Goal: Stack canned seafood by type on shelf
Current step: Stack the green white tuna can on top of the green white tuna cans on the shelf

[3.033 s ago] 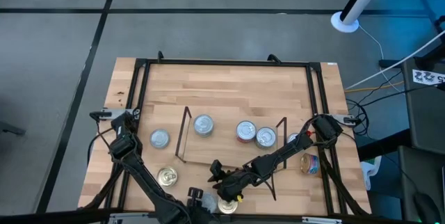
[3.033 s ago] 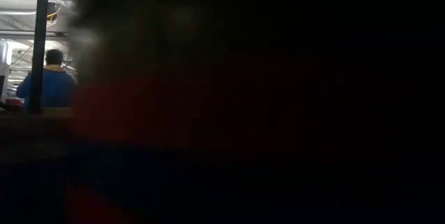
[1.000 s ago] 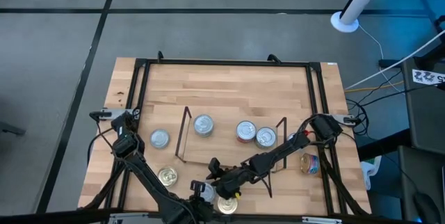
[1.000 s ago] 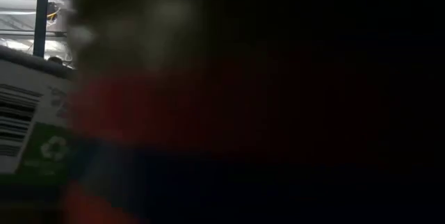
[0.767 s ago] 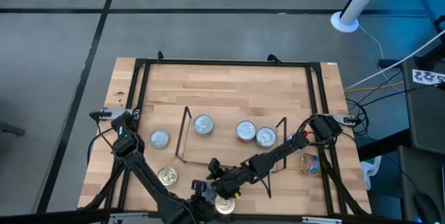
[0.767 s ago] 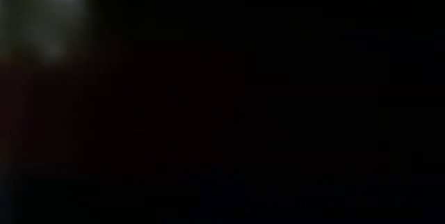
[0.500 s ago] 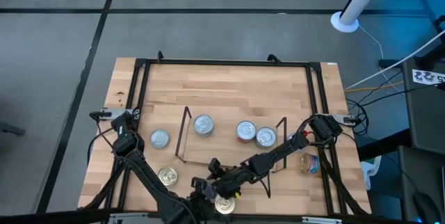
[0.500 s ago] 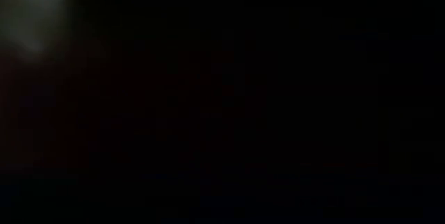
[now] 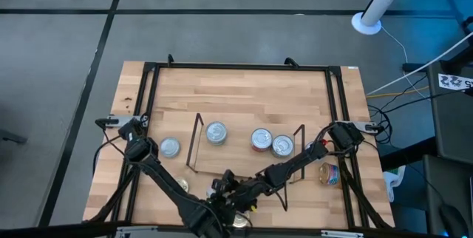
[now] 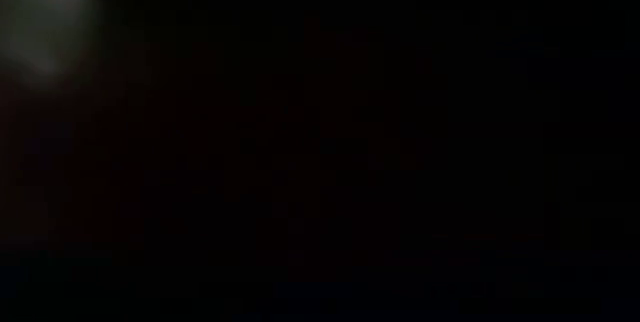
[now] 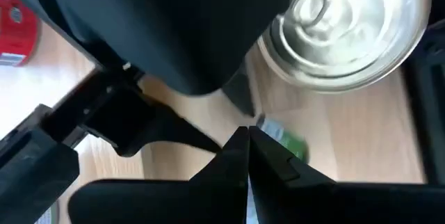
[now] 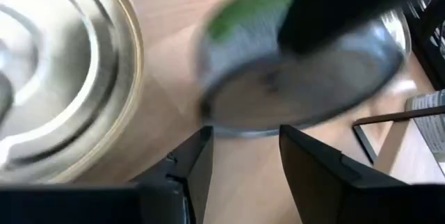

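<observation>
Near the table's front edge my right gripper (image 12: 243,151) stands open, with bare wood between its fingers. Just beyond its fingertips is a tin with a green label (image 12: 292,78), blurred. A large tin top (image 12: 55,78) lies beside it. My left gripper (image 11: 247,144) is shut and has come in over the same spot (image 9: 219,190), with the green label (image 11: 284,135) just past its tips. Three silver-topped tins (image 9: 261,140) stand on the shelf (image 9: 236,160). The low view is dark. My left gripper shows as a dark shape (image 12: 341,5) over the far side of the green-labelled tin. I cannot tell whether its shut fingers touch the tin.
A silver-topped tin (image 9: 170,147) stands left of the shelf and a colourful one (image 9: 329,173) lies to its right. A gold-topped tin (image 9: 240,221) sits at the front edge. A red tin (image 11: 14,19) shows in the left wrist view. The arms cross at the near middle.
My left gripper has moved toward the table's right and far edges, up to my right gripper. Its arm now covers the gold-topped tin at the near left. The printed label seen in the low view a second ago has gone dark.
</observation>
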Tool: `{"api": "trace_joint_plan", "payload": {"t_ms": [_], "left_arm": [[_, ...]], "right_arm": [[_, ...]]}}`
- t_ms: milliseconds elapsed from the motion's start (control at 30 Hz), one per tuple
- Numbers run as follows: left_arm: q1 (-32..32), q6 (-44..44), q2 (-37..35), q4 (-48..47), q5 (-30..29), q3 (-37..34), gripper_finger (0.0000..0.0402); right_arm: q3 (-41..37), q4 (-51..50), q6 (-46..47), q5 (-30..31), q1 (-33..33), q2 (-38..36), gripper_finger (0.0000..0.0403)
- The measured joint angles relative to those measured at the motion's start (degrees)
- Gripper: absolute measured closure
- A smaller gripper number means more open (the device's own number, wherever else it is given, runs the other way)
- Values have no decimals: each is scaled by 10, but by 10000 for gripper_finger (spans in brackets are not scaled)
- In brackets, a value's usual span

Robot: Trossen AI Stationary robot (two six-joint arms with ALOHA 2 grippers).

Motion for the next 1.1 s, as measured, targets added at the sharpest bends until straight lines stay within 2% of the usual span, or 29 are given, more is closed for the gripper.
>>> {"api": "trace_joint_plan", "payload": {"t_ms": [467,600,900,1100], "left_arm": [[22,67,1,14,2,-1,393],[32,36,1,15,4,-1,346],[36,46,1,18,38,0,215],[27,-3,1,-121,45,48,168]], "right_arm": [[0,-3,5,0,0,0,235],[0,-10,18,2,-1,0,235],[0,-28,42,2,-5,0,235],[0,-24,43,2,-4,0,235]]}}
